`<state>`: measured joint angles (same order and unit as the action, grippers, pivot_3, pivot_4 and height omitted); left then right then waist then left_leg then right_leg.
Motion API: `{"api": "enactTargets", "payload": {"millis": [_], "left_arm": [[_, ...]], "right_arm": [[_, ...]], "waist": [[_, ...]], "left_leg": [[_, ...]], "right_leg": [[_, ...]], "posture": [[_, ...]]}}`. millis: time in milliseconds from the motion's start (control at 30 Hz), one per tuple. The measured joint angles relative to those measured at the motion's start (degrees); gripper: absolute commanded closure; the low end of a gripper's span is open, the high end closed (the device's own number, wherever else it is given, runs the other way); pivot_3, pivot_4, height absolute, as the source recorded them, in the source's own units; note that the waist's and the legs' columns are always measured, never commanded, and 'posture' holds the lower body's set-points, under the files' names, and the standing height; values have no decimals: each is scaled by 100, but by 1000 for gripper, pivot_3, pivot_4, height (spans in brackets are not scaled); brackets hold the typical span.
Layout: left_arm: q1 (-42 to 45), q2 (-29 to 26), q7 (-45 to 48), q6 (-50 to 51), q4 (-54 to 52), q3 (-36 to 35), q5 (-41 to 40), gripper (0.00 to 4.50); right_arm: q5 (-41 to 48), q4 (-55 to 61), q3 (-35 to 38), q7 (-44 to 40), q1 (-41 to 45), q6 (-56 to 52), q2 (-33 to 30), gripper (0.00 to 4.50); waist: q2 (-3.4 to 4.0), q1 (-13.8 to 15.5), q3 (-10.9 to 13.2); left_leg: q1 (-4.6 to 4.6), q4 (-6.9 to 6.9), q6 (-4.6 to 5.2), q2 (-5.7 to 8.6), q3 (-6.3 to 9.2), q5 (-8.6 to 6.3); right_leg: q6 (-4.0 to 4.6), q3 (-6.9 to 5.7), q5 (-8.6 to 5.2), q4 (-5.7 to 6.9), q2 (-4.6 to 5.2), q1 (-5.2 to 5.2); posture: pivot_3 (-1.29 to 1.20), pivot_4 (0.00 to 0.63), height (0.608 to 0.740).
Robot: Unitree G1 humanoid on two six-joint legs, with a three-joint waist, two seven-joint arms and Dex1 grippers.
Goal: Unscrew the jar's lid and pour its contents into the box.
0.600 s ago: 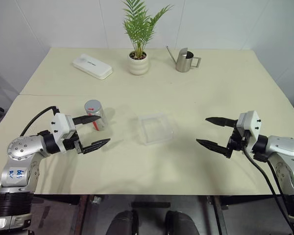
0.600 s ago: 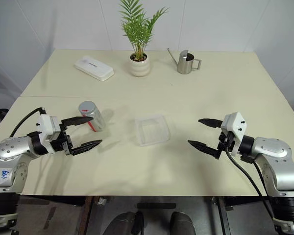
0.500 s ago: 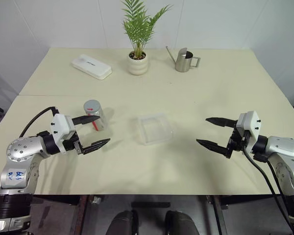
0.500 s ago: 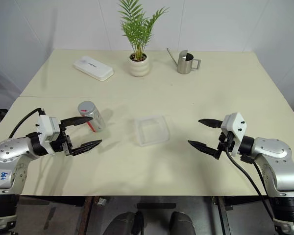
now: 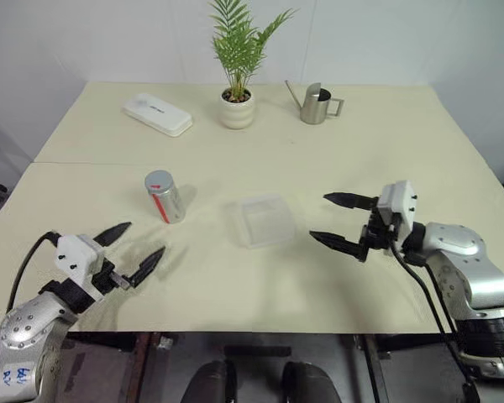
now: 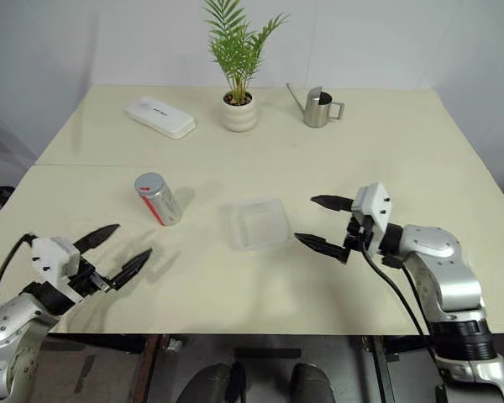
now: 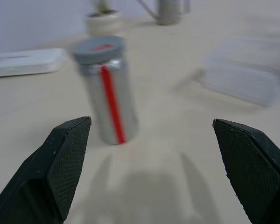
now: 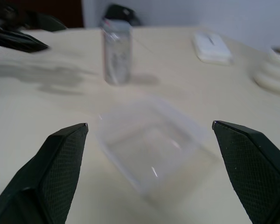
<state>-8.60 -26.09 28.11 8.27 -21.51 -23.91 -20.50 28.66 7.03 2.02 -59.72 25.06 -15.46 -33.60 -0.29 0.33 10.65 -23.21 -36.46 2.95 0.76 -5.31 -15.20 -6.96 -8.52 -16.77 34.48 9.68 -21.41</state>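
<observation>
The silver jar (image 5: 165, 200) with a red stripe stands upright on the table, left of centre, and the grey lid (image 5: 158, 180) sits on top of it. Its contents are hidden inside. The clear plastic box (image 5: 263, 221) lies at the table's middle. My left gripper (image 5: 143, 239) is open and empty near the front left edge, a short way in front of the jar (image 7: 107, 88) and apart from it. My right gripper (image 5: 319, 217) is open and empty just right of the box (image 8: 149, 144), pointing at it.
At the back stand a flat white case (image 5: 157, 113), a potted plant (image 5: 237, 109) and a steel watering can (image 5: 317, 103). Bare tabletop (image 5: 235, 285) lies between the grippers and the front edge.
My left gripper has drawn back from beside the jar toward the front left edge. My right gripper has moved left, closer to the box. Jar and box have stayed put.
</observation>
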Motion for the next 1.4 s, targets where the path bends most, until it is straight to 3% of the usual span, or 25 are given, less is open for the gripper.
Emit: {"api": "enactTargets", "payload": {"millis": [133, 300, 533, 900, 1000, 1233, 1400], "left_arm": [[418, 454, -950, 259, -25, 215, 451, 52], [1059, 738, -1498, 385, 236, 709, 879, 52], [1707, 1083, -2005, 325, 832, 1127, 1312, 52], [2568, 1117, -2229, -220, 2272, 1373, 1760, 52], [2663, 1097, -2157, -420, 2543, 1382, 1759, 592], [2933, 1098, -2050, -907, 2959, 1383, 1755, 2537], [2966, 1136, -1800, -1110, 3108, 1347, 1474, 2537]], "right_arm": [[2, 72, -203, 229, 432, -207, 301, 0], [-4, 199, -379, 472, 723, -358, 578, 0], [53, 494, -551, 697, 732, -503, 936, 0], [102, 609, -616, 849, 737, -598, 1179, 0], [103, 609, -616, 891, 737, -601, 1197, 0], [105, 627, -616, 1006, 689, -602, 1288, 0], [104, 639, -617, 1088, 503, -614, 1313, 0]], "waist": [[-1, 99, 0], [-3, 116, -2], [-4, 95, -3], [-5, 104, -2], [-5, 83, -2], [-5, 89, -2], [-5, 90, -2]], "left_leg": [[-1, 0, -7, -3, -2, 5], [-7, 3, -8, -4, -13, 4], [-9, 4, 31, -4, -22, 5], [-10, 1, 28, -3, -22, 8], [-10, 4, 30, -4, -22, 9], [-11, 4, 33, -2, -22, 7], [-11, 3, 33, -2, -23, 7]], "right_leg": [[6, 16, 6, 9, -10, -13], [5, 8, 6, 20, -23, -13], [3, -44, 6, 15, -35, -14], [-1, -49, 7, 13, -32, -11], [-1, -51, 7, 13, -33, -14], [-1, -56, 7, 11, -33, -13], [-1, -55, 7, 10, -32, -13]], "posture": [[0, 150, 740], [0, 150, 740], [0, 150, 740], [0, 150, 740], [0, 150, 740], [0, 150, 740], [0, 150, 740]]}}
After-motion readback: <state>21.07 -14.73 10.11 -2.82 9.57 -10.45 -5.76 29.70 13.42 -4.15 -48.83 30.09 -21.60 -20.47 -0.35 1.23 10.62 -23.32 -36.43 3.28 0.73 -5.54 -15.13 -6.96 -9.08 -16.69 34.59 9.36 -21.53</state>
